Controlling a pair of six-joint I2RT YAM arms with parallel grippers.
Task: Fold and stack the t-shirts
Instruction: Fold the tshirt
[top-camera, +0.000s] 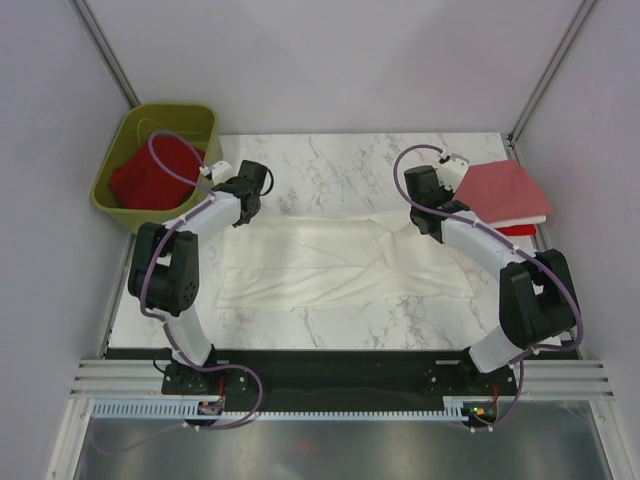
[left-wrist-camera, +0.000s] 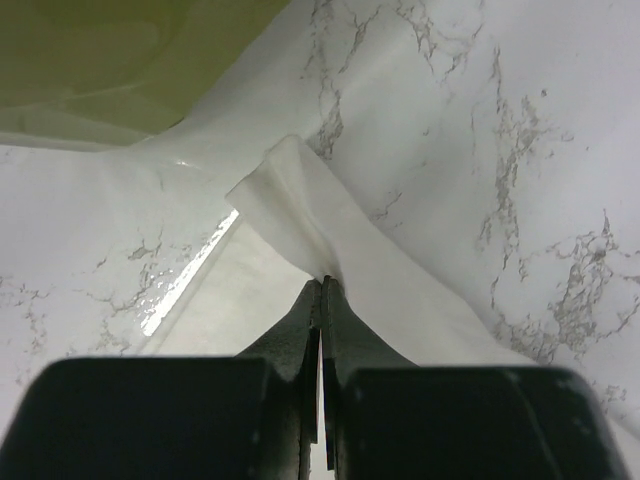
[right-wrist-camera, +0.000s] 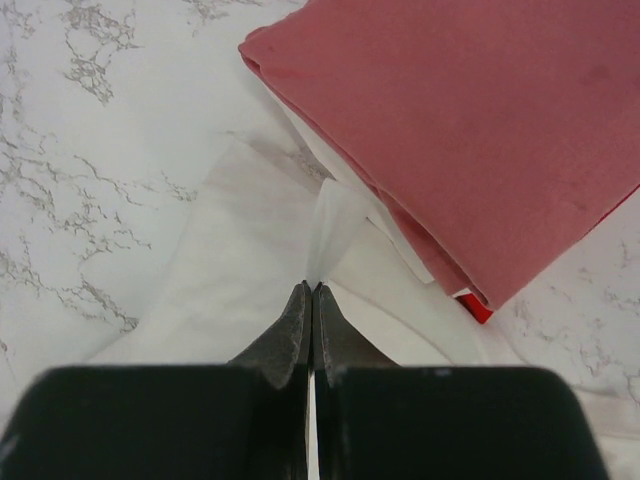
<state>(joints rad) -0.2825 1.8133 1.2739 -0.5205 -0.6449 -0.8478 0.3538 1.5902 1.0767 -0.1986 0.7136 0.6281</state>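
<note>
A white t-shirt (top-camera: 330, 262) lies spread across the middle of the marble table. My left gripper (top-camera: 243, 207) is shut on its far left edge; the left wrist view shows the cloth (left-wrist-camera: 330, 240) pinched and lifted into a ridge at my fingertips (left-wrist-camera: 322, 285). My right gripper (top-camera: 424, 217) is shut on its far right edge; the cloth (right-wrist-camera: 250, 250) is pinched at my fingertips (right-wrist-camera: 312, 290). A folded salmon pink t-shirt (top-camera: 503, 190) tops a stack at the right, with a red one (top-camera: 518, 230) beneath. It also shows in the right wrist view (right-wrist-camera: 470, 120).
An olive-green tub (top-camera: 155, 165) stands at the far left corner with red cloth (top-camera: 155, 172) inside. Its wall shows in the left wrist view (left-wrist-camera: 110, 60). Grey booth walls and metal posts surround the table (top-camera: 340, 160).
</note>
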